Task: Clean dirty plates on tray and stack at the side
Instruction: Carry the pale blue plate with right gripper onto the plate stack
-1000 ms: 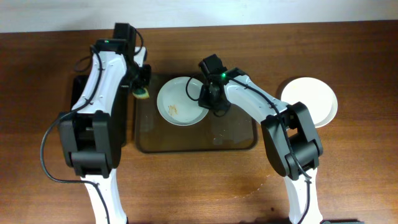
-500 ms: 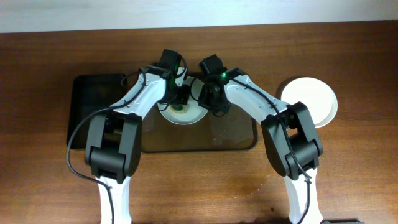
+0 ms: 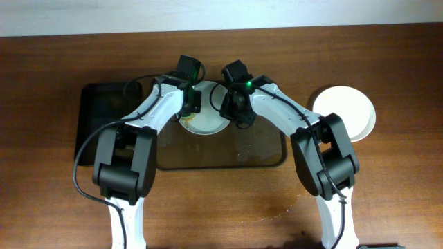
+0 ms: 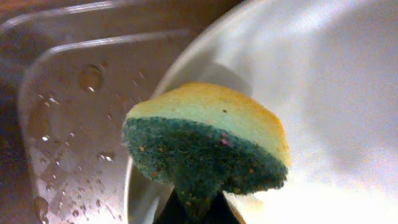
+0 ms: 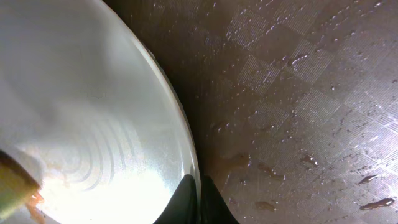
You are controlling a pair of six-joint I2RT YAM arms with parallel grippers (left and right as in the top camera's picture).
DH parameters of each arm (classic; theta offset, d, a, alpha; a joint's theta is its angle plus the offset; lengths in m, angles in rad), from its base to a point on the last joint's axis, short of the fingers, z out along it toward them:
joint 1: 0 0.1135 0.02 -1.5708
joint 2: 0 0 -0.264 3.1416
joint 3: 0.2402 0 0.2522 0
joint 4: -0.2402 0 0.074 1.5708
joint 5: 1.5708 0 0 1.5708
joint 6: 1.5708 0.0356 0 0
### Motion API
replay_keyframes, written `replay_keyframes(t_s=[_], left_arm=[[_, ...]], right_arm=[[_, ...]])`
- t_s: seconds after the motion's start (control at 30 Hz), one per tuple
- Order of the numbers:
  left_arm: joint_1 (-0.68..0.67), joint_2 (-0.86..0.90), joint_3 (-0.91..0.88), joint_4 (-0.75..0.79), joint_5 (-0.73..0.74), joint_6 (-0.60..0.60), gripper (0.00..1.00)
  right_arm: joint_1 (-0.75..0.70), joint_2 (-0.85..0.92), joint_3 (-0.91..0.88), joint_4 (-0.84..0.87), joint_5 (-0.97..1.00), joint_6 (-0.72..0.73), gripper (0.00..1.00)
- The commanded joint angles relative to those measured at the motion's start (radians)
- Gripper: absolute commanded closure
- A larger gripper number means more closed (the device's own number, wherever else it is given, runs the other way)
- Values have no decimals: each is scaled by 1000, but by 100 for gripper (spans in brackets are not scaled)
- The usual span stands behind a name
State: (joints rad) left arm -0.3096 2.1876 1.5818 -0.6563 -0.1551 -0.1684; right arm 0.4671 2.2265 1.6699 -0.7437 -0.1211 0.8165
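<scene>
Plate (image 3: pixel 208 121) on tray (image 3: pixel 263 153): left claw (image 3: pixel 188 111) clamps sponge (image 4: pixel 205 146) at its left edge; right claw (image 3: pixel 232 116) pinches its right rim; open tray floor beyond.

Nothing legible showed in any view: no words, brand marks, labels or numbers on the plate (image 3: pixel 205 125), the tray (image 3: pixel 256 151), the sponge (image 4: pixel 205 143) or the side plate (image 3: pixel 344 112) out on the surface (image 3: pixel 401 194) — all were plain and unmarked
</scene>
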Motion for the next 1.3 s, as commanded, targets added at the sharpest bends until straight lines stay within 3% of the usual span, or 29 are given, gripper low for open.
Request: replay_keyframes(t_s=[0.0, 0.07, 0.13, 0.3, 0.37, 0.47, 0.53, 0.63, 0.8, 0.9, 0.97, 1.13, 1.17, 1.27], left_arm=[[-8, 48, -37, -127, 422, 318, 99], [-3, 48, -19, -164, 516, 426, 99], [-1, 49, -18, -117, 460, 461, 99], [-1, 101, -18, 156, 24, 151, 99], [-1, 103, -18, 120, -58, 104, 99], [-1, 103, -18, -70, -77, 73, 99], [-2, 103, -17, -170, 36, 97, 99], [-2, 103, 27, -253, 347, 224, 99], [84, 86, 309, -366, 581, 229, 99], [226, 86, 462, -381, 589, 102, 99], [288, 86, 468, -382, 589, 80, 99], [359, 86, 467, -439, 455, 83, 99], [355, 86, 467, -437, 450, 83, 99], [349, 86, 467, -438, 449, 83, 99]], right_arm=[[-3, 21, -18, -8, 22, 3, 96], [-3, 21, -18, -8, 21, 0, 96], [-3, 21, -18, -10, 21, -19, 96], [-3, 21, -18, -8, 22, -26, 96], [-3, 21, -18, -8, 25, -26, 96], [-3, 21, -18, -8, 25, -26, 96], [-3, 21, -18, -12, 20, -42, 96], [-3, 21, -18, -8, -58, -104, 96], [-8, 20, -17, -7, -138, -156, 96], [-32, -23, -14, -9, -183, -242, 96], [-37, -74, -14, -26, -151, -269, 96], [47, -305, -14, -251, 574, -263, 96], [96, -317, -14, -298, 777, -259, 96], [225, -316, -16, -370, 1118, -195, 96]])
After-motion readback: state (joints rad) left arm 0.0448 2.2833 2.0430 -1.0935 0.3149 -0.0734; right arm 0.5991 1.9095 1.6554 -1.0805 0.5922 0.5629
